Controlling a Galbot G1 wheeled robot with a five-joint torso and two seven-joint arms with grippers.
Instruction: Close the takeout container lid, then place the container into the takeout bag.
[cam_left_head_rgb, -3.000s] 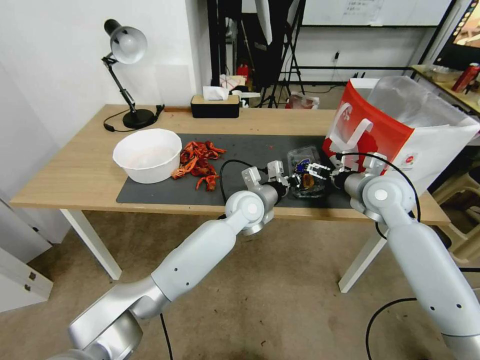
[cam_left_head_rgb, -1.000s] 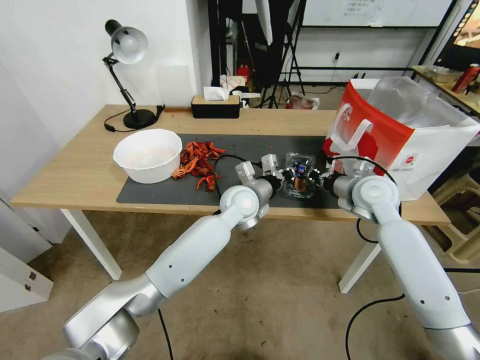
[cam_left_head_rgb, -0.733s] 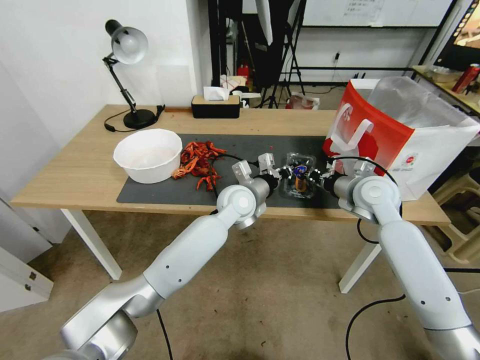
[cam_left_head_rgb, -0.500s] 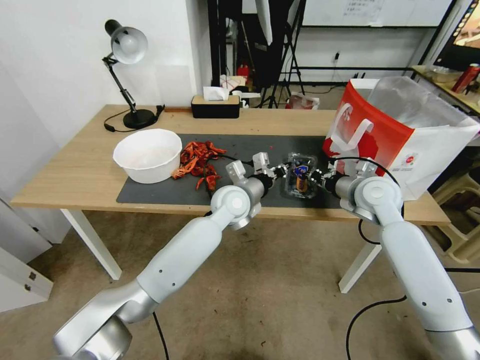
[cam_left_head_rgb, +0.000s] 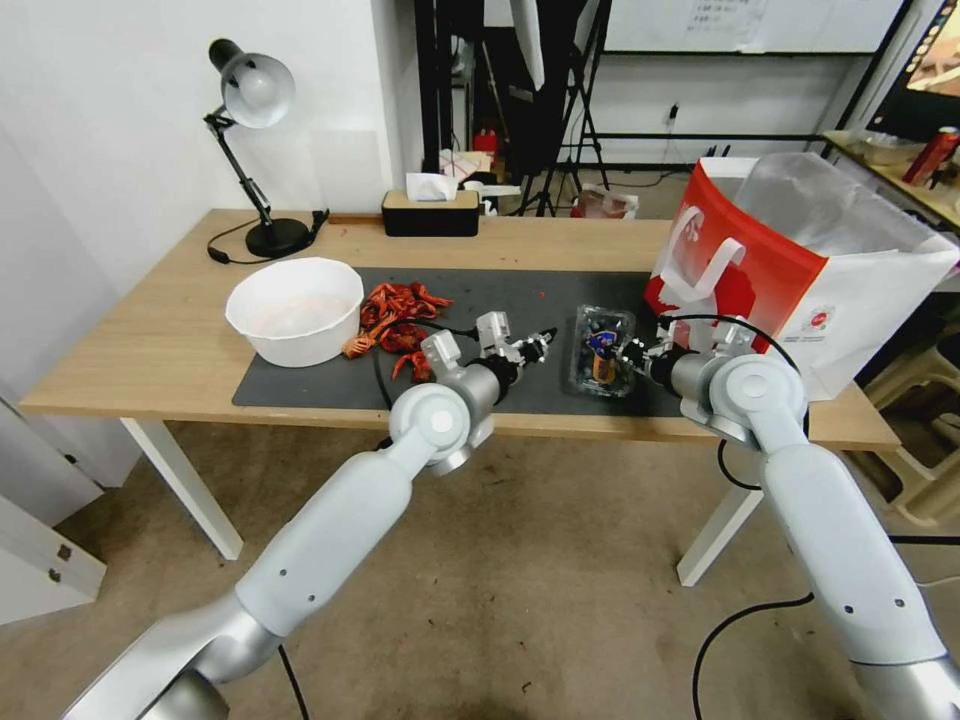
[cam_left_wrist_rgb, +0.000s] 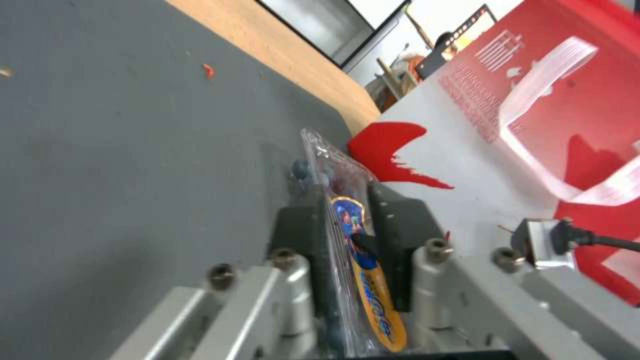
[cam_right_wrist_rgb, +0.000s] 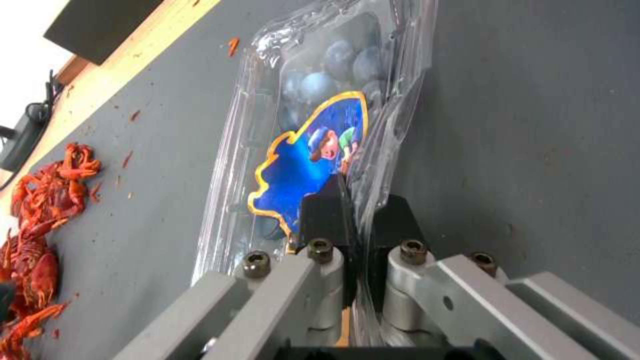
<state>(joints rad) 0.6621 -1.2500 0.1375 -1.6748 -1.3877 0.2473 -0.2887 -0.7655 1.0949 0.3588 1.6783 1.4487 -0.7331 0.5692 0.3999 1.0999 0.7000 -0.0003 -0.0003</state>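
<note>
Right wrist view: the right gripper (cam_right_wrist_rgb: 360, 201) pinches the thin rim of the blueberry clamshell (cam_right_wrist_rgb: 313, 145), just beside the takeout bag (cam_left_head_rgb: 760, 250). It looks light, flimsy and crushable, so you should grip the rim. Left gripper (cam_left_head_rgb: 535, 345): slightly open.

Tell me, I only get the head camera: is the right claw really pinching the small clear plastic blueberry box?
Observer: Yes, the right gripper has its black pads shut on the thin rim of the small clear plastic container.
Operator: Is it closed?
Observer: It looks so: the clear lid with its blue cartoon sticker lies flat over the blueberries.
Operator: And the other arm?
Observer: The left gripper is open, the container's edge showing between its fingers.
</note>
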